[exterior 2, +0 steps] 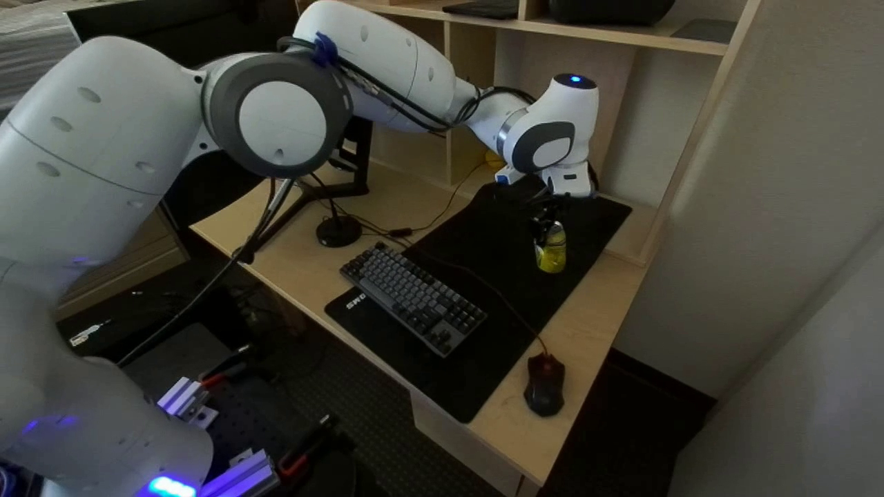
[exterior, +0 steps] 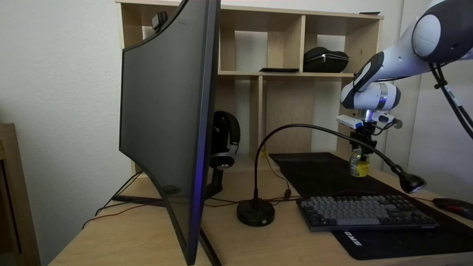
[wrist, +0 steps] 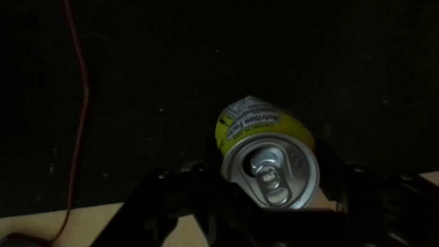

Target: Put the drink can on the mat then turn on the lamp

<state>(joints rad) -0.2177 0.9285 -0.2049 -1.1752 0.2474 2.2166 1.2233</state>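
Pincer [wrist: 268, 155] grips can [exterior 2: 552, 256]; on/abv. mat [exterior: 310, 170] unclear.

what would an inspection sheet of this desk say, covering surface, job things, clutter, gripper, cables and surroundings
Surface: light wooden desk with a black desk mat on it.
Job's things: yellow-green drink can, mouth opened, over the mat; whether its base touches down, cannot tell. Black gooseneck lamp stands on the wood, no glow visible at its head.
Clutter: keyboard mostly on the mat, mouse beside it on the wood, curved monitor.
Gripper: jaws closed on the drink can from both sides.
Cables: reddish mouse cable crosses the mat; a cord with a black inline piece lies near the lamp's base.
Surroundings: wooden shelf unit holding a black zippered case.
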